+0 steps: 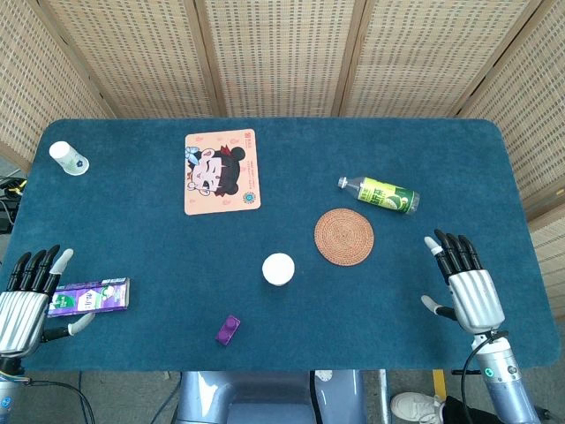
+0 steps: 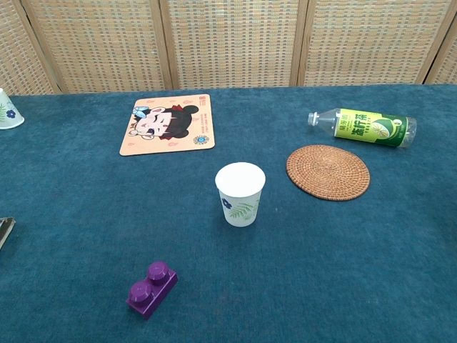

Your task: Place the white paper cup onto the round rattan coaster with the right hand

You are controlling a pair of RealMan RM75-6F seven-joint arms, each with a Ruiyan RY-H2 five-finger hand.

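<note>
The white paper cup (image 1: 278,268) (image 2: 240,193) stands upright on the blue table, with a leaf print on its side. The round rattan coaster (image 1: 343,236) (image 2: 328,171) lies flat to the cup's right, a short gap between them. My right hand (image 1: 464,284) is held open above the table's right front, fingers spread and pointing away, well to the right of the coaster. My left hand (image 1: 28,296) is held open above the left front edge. Neither hand shows in the chest view.
A green-labelled bottle (image 1: 380,195) (image 2: 365,127) lies on its side behind the coaster. A cartoon mat (image 1: 222,172) (image 2: 170,123) is at the back centre, a second cup (image 1: 68,158) far left. A purple brick (image 1: 229,330) (image 2: 151,289) and a purple carton (image 1: 88,297) sit in front.
</note>
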